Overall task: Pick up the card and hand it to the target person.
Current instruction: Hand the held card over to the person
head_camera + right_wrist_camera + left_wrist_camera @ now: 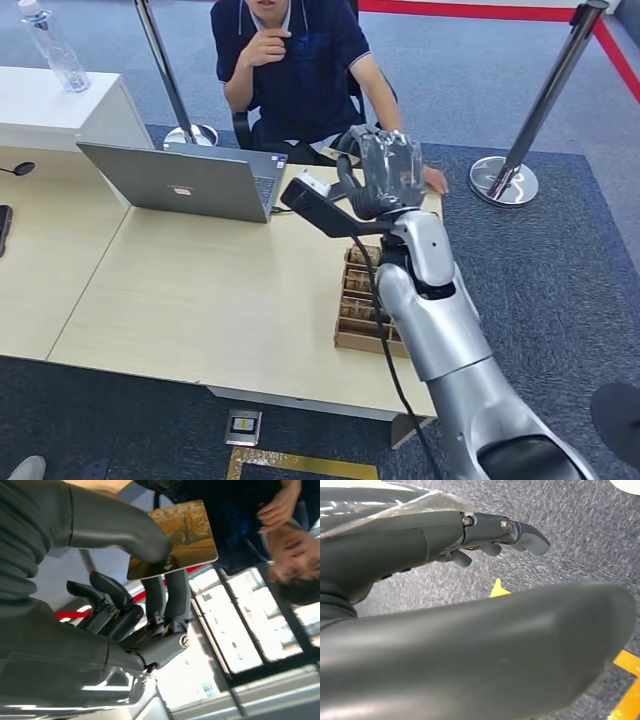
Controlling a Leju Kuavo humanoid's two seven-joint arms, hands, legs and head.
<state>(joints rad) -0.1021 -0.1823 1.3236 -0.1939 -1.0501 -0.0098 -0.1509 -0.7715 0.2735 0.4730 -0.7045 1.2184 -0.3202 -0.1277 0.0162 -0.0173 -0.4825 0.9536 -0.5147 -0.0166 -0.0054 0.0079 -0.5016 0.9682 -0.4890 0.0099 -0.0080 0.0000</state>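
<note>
In the right wrist view, the card (177,537), printed with an orange autumn-tree picture, is pinched between my right hand's thumb (113,527) and fingers (175,597). From the head view, my right hand (386,168) is raised over the far edge of the table, just in front of the seated person (302,70) in a dark blue shirt. One of the person's hands (434,180) rests on the table beside my hand, and the other is at the chin. My left hand (471,605) hangs over the carpet with its fingers stretched out and nothing in it.
A wooden tray (364,305) of cards sits on the light wooden table (211,300) under my right forearm. An open laptop (189,180) stands at the far edge. Two stanchions (506,175) (189,130) flank the person. A water bottle (53,45) stands on a white cabinet at the far left.
</note>
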